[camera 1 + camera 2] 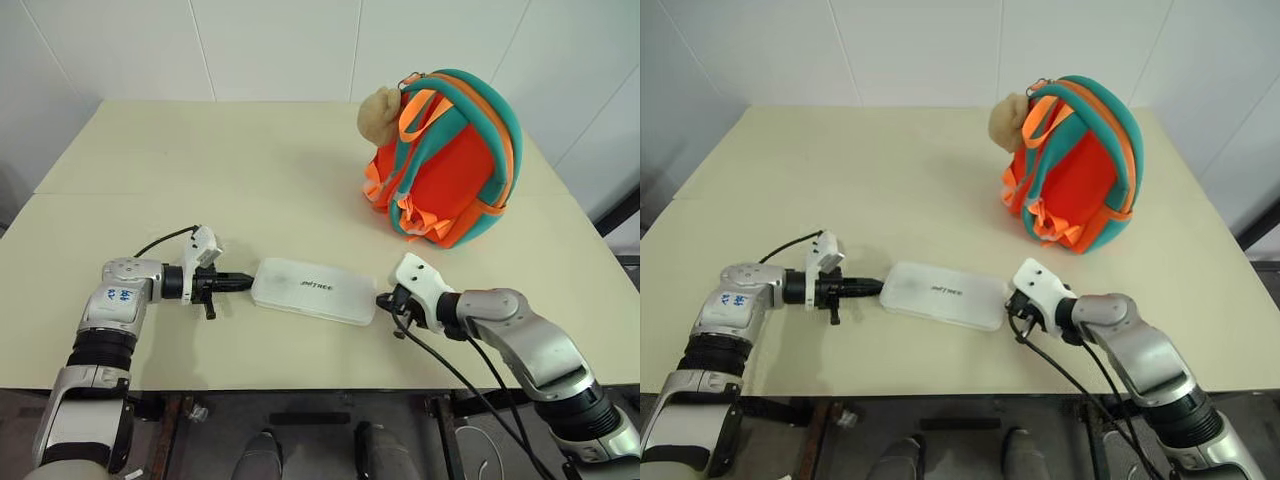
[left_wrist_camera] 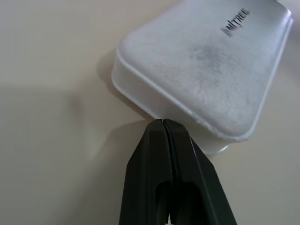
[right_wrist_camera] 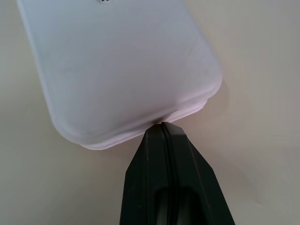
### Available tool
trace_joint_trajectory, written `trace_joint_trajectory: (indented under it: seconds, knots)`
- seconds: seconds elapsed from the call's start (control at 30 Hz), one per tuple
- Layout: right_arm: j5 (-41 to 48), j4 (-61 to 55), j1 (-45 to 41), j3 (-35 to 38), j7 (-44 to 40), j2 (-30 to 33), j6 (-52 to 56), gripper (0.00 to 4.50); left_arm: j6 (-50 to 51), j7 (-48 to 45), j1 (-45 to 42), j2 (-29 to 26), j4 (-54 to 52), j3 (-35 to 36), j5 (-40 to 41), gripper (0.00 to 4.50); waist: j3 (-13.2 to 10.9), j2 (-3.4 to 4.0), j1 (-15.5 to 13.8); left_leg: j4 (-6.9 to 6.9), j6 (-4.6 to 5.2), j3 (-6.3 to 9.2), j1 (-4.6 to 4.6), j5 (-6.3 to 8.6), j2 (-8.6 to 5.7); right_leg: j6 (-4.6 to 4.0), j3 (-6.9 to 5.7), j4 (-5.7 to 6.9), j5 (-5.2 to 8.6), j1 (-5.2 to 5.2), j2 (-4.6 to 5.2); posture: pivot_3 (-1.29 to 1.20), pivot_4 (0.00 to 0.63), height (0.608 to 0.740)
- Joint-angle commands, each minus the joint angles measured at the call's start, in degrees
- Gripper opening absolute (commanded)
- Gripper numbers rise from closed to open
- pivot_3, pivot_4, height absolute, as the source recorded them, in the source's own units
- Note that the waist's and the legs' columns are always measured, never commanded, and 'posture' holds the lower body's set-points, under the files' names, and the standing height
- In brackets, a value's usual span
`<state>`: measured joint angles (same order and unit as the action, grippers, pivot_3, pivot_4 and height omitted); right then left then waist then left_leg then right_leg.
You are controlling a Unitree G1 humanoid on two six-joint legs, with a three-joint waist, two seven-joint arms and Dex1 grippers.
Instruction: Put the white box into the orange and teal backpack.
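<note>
The white box (image 1: 313, 290) lies flat on the beige table (image 1: 200, 190) near its front edge, dark lettering facing up. My left gripper (image 1: 250, 281) is shut, and its tip touches the box's left short end (image 2: 154, 101). At the opposite short end (image 3: 140, 126), my right gripper (image 1: 380, 299) is also shut with its tip against the rim. Neither gripper has the box between its fingers. The orange and teal backpack (image 1: 450, 170) stands upright at the back right of the table, apart from both grippers, with a beige plush (image 1: 380, 115) hanging on its left side.
A white wall runs behind the table. A seam (image 1: 200, 192) crosses the tabletop from left to right. The table's front edge (image 1: 300, 388) lies just below the box. Black cables (image 1: 450, 375) trail from the right wrist over that edge.
</note>
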<state>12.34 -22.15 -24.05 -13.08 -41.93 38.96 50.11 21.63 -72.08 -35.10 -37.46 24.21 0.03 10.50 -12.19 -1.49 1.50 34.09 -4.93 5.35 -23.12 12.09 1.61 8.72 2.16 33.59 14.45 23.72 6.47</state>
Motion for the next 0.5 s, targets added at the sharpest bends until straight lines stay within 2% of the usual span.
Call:
trace_joint_trajectory:
  seconds: [0.03, 0.43, 0.5]
  knots:
    - [1.96, -3.35, 0.41, 1.17, -2.57, 1.27, -1.5, 0.0, 2.31, -2.73, 2.03, -0.64, -6.82, -2.13, 2.19, 0.03, 0.0, 0.0, 0.03, 0.0, 0.0, 0.0, 0.0, 0.0, 0.0, 0.0, 0.0, -0.01, 0.0, 0.0, 0.0, 0.0, 0.15, 0.74]
    - [5.21, -5.67, 2.64, 3.11, -8.98, 5.0, -3.09, 0.0, 8.59, -3.05, 5.81, -1.94, -18.1, -4.1, 4.16, 0.03, 0.0, 0.0, 0.1, 0.01, 0.02, 0.0, 0.0, 0.01, 0.0, -0.21, 0.0, -0.04, 0.12, 0.0, 0.01, 0.0, 0.15, 0.74]
    - [5.58, -6.04, 2.97, 3.03, -9.78, 5.31, -3.41, 0.0, 9.56, -3.19, 6.3, -2.56, -19.66, -4.15, 4.41, 0.03, 0.0, 0.0, 0.12, 0.02, 0.02, -0.01, 0.0, 0.01, 0.0, -0.58, 0.01, -0.04, 0.32, 0.0, 0.01, 0.0, 0.15, 0.74]
